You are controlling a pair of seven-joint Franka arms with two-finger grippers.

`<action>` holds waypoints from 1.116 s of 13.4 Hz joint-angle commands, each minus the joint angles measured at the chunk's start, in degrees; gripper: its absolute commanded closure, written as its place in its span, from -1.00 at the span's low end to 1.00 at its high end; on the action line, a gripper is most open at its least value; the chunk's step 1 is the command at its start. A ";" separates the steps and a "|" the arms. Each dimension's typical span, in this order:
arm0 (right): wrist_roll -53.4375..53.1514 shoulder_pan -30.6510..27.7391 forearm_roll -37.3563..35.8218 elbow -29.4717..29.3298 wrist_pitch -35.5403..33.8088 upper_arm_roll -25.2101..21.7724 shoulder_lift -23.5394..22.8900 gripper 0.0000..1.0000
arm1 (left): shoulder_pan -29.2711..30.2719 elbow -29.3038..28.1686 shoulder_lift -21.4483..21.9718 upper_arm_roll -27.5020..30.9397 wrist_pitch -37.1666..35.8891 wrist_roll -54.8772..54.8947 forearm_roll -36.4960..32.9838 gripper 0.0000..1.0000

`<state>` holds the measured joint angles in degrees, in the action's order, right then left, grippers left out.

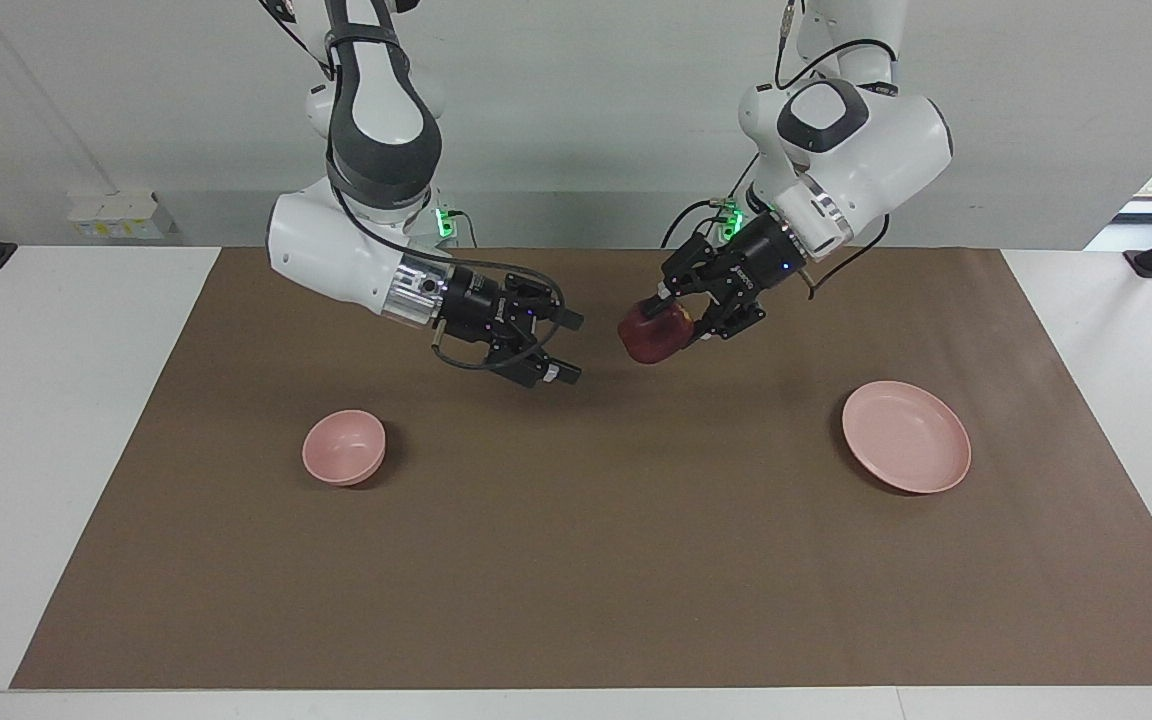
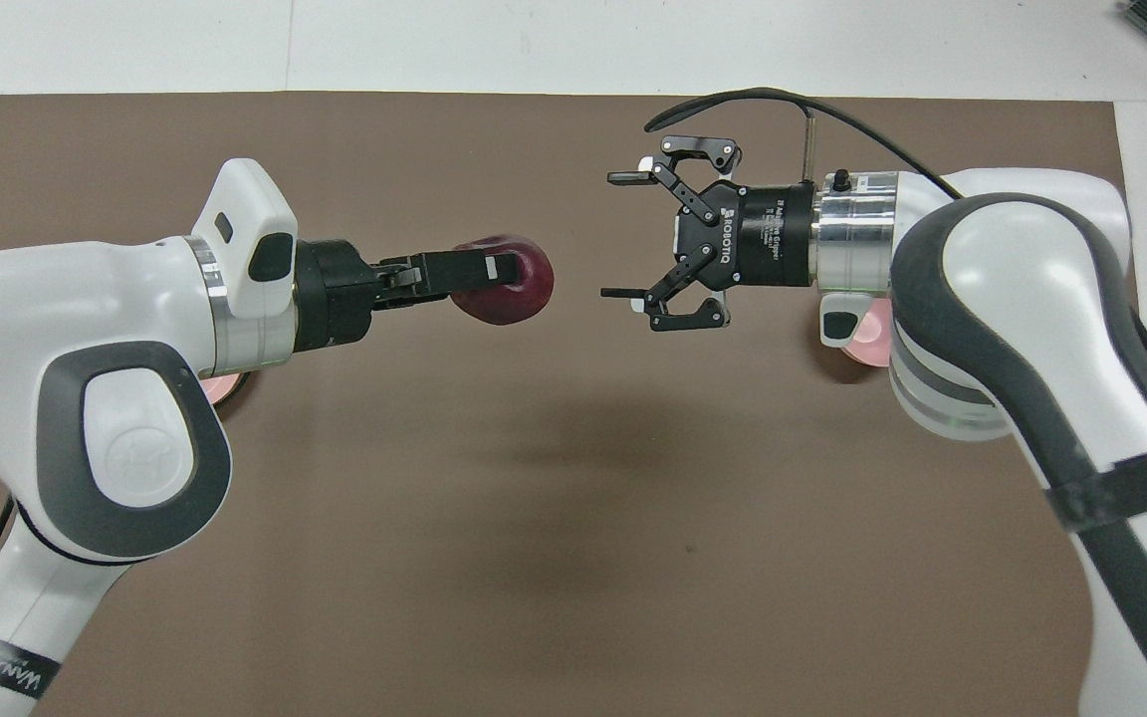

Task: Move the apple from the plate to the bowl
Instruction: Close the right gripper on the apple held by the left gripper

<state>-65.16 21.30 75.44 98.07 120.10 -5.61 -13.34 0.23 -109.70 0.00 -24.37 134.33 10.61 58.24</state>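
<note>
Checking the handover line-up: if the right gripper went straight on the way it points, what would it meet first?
Probably the apple held up by the left gripper; the right gripper, jaws open, faces it across a gap, though heights may differ.

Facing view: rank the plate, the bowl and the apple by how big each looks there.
1. Plate, clearly widest.
2. Bowl.
3. Apple, partly hidden by the left gripper and held up over the mat, so its gap to the bowl is unsure.

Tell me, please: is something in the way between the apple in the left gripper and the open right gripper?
Nothing visible. The left gripper holds the apple up over the mat; the right gripper, fingers open, faces it across bare air. The bowl sits lower, toward the right arm's end.
</note>
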 commanded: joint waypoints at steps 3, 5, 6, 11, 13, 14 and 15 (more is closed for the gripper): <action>-2.08 3.31 1.03 -0.08 3.56 0.25 0.16 -1.00 | -0.84 -0.86 1.05 0.64 1.37 -0.67 0.39 1.00; -2.08 4.44 0.24 0.54 3.82 0.25 0.51 -1.00 | -0.84 -0.86 1.05 0.64 1.37 -0.67 0.39 1.00; -2.08 5.23 0.15 0.71 4.34 0.25 0.59 -1.00 | -0.84 -0.86 1.05 0.64 1.37 -0.67 0.30 1.00; -1.82 5.50 -1.43 0.89 4.52 0.25 -0.02 -1.00 | -0.84 -0.86 1.05 0.64 1.37 -0.76 -0.05 1.00; -1.99 5.94 -1.70 0.89 6.35 0.25 -0.02 -1.00 | -0.84 -0.86 1.05 0.64 1.37 -0.76 -0.05 1.00; -2.08 6.55 -1.70 0.89 7.24 0.33 -0.02 -1.00 | -0.84 -0.86 1.05 0.64 1.37 -0.76 -0.05 1.00; -2.08 6.91 -1.70 0.89 7.42 0.25 -0.02 -1.00 | -0.84 -0.86 1.05 0.64 1.28 -0.85 -0.05 1.00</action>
<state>-66.51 27.27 75.03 98.68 125.38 -5.54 -13.52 0.21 -109.80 0.00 -24.31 134.65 10.59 58.21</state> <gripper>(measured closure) 0.000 0.300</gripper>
